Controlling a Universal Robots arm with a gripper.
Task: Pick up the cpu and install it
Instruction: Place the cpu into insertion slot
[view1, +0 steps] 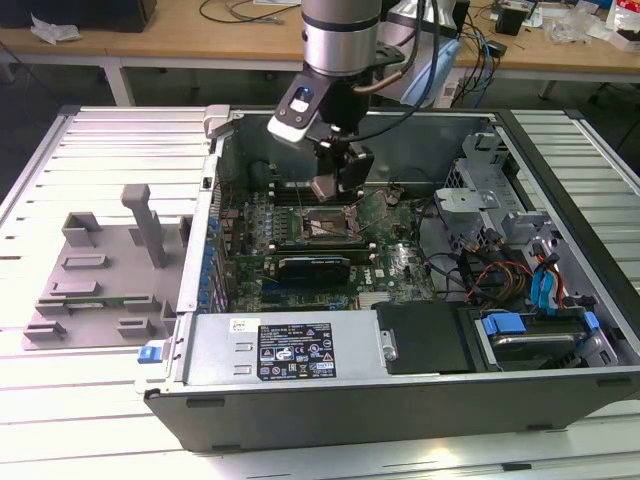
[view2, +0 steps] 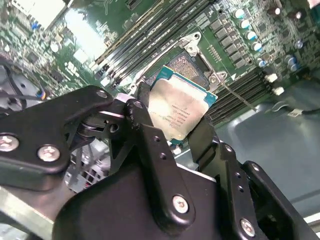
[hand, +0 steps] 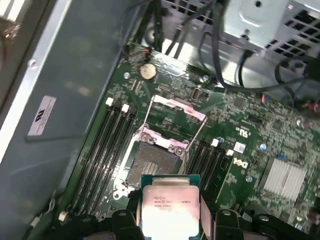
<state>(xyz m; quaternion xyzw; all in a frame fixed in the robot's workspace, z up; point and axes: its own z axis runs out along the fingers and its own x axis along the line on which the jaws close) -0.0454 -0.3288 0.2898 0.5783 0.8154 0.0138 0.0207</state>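
A: End effector (hand: 172, 222)?
B: Black fingers (hand: 123, 221) clamp the cpu (hand: 170, 204), silver plate showing.
A: Socket (hand: 154, 162)?
B: Open, bare, retention frame (hand: 177, 107) flipped up. Cpu near it, not seated. Memory slots (hand: 102, 145) flank it.

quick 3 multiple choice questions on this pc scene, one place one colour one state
1. Where is the flat square silver-topped cpu? A seated in a slot; B gripped in the black claw; C on a tray.
2. What colour is the large flat motherboard? A red; B green; C white.
3. How is the square metal-framed socket? A open and empty; B shut over a chip; C under a heatsink.
Answers: 1 B, the claw clamps its edges in both wrist views. 2 B, its surface is green. 3 A, its frame stands raised and its bed is bare.
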